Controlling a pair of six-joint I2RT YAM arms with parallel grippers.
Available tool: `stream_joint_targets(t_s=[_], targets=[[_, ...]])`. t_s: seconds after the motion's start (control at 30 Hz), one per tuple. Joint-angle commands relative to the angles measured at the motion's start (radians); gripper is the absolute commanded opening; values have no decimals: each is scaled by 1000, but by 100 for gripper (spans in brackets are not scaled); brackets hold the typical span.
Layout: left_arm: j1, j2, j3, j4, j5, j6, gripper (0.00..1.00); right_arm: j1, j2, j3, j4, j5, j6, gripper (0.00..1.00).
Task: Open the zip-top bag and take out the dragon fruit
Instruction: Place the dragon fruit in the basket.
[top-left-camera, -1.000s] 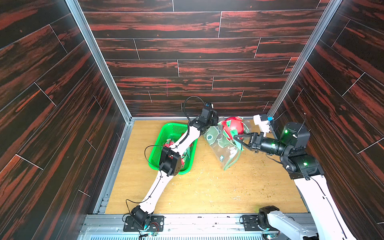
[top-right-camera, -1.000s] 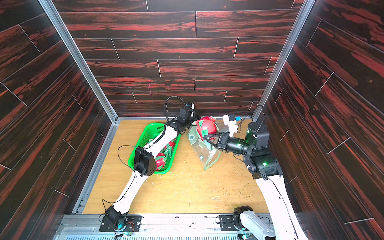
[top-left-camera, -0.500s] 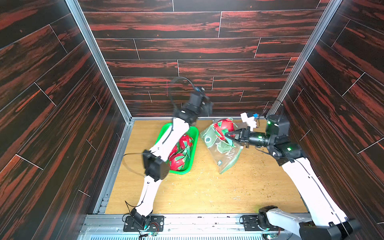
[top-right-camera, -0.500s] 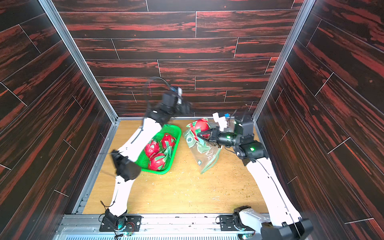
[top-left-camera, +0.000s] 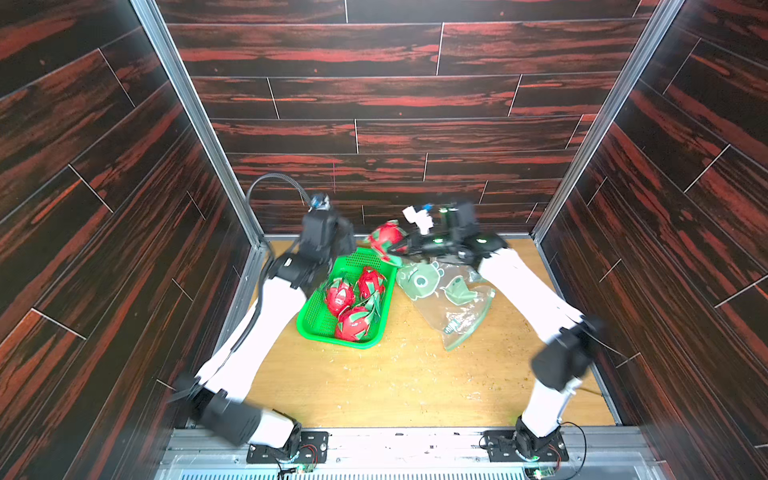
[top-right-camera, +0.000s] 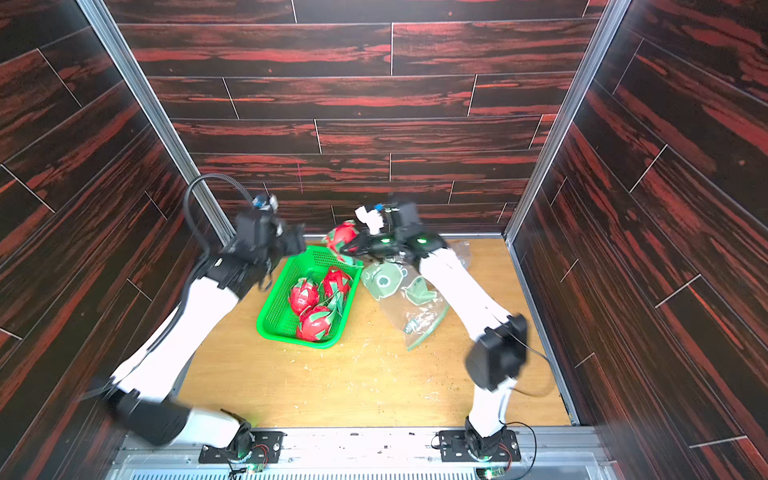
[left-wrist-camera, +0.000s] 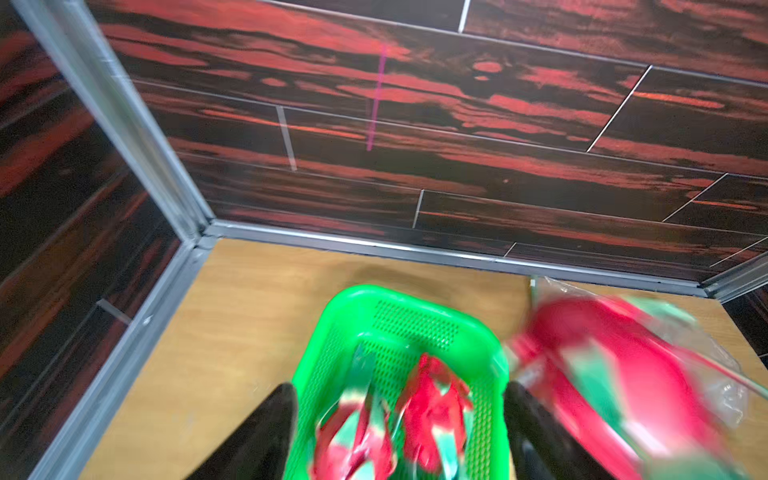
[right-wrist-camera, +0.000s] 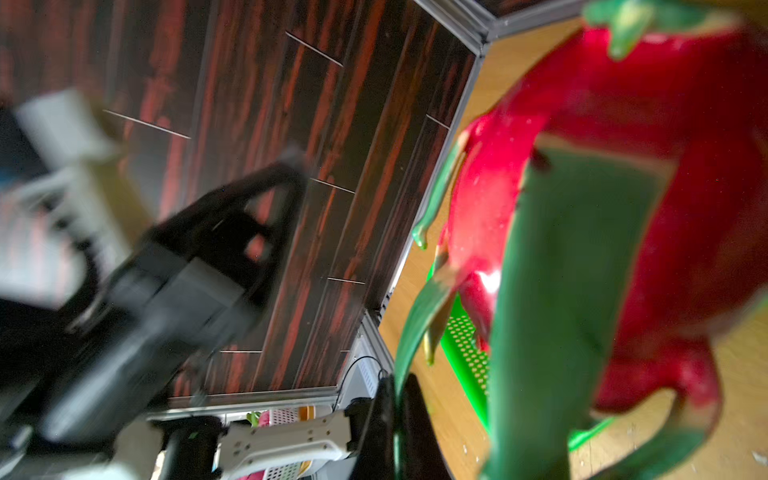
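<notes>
Hanging from the right gripper (right-wrist-camera: 397, 386) is one dragon fruit (top-left-camera: 386, 240). The jaws are clamped together on one of its green scales. The fruit is in the air, near the far right corner of the green basket (top-left-camera: 318, 322), and is out of the zip-top bag (top-left-camera: 453, 309).

Left gripper (left-wrist-camera: 400, 387): jaws wide apart, gripping nothing, raised over the basket's far left side.

Three more dragon fruits (top-left-camera: 353, 325) lie inside the basket. They are bunched toward its right side and touch one another.

The bag lies flattened and crumpled on the surface (top-left-camera: 374, 386), just right of the basket. It is clear plastic with a green cartoon print. The right arm reaches over its far end.

Both wrist views are blurred, so fine detail there is unreadable.
</notes>
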Motion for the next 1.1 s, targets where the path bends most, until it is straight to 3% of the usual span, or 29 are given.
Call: stream_joint_targets(t_s=[0.0, 0.27, 0.37, 0.57, 0.77, 0.9, 1.0, 1.07], targets=[[8, -129, -78, 43, -73, -9, 80, 37, 130, 177, -20, 2, -57, 0], [6, -280, -152, 19, -112, 10, 76, 82, 565, 715, -181, -4, -20, 0], [7, -310, -179, 28, -116, 15, 75, 85, 672, 832, -190, -9, 16, 0], [8, -318, -210, 30, -116, 12, 75, 88, 674, 679, -39, -20, 68, 0], [7, -295, -224, 57, -85, 0, 75, 91, 713, 681, -25, -6, 62, 1], [8, -283, -222, 60, -81, -3, 75, 90, 714, 683, -41, 24, 30, 15], [7, -286, -220, 67, -83, 0, 75, 88, 705, 691, -60, 41, 7, 33], [7, -291, -216, 68, -87, 0, 75, 85, 695, 697, -70, 43, 0, 38]])
